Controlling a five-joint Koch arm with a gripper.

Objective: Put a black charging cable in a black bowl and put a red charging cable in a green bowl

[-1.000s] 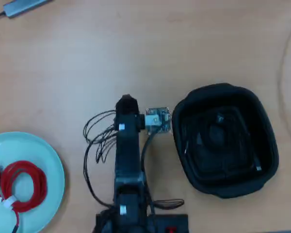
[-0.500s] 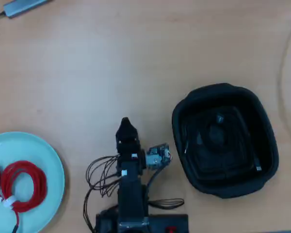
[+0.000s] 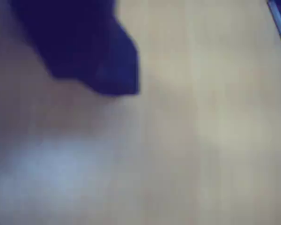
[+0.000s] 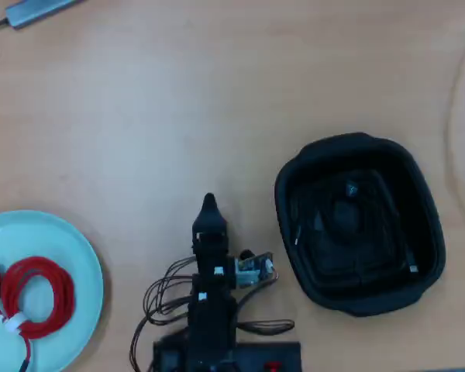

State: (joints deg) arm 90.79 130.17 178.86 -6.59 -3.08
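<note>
From above we saw the arm folded back near the bottom edge of the counter (image 4: 178,101), its hand (image 4: 209,203) pointing up the frame and ending in a single dark tip over bare wood. Only that one tip showed, so we could not tell whether the hand was open or closed, and we saw nothing between its jaws. The wrist view gave us no help: it was heavily blurred, with one dark finger (image 3: 91,51) reaching in from the top left over pale wood.

The red charging cable (image 4: 32,298) lay coiled inside the green bowl (image 4: 76,244) at the lower left of the overhead view, its white tie toward the lower left of the coil and a tail running down toward the frame edge. The black bowl (image 4: 360,223) sat to the right of the arm, close beside it but not touching. Inside it we made out the black charging cable (image 4: 347,221) only faintly against the dark base, with a small pale plug end near the right inner wall. Thin dark wires (image 4: 164,293) looped out to the left of the arm. At the top left corner we saw a grey device (image 4: 37,9) with a dark lead beside it.
</note>
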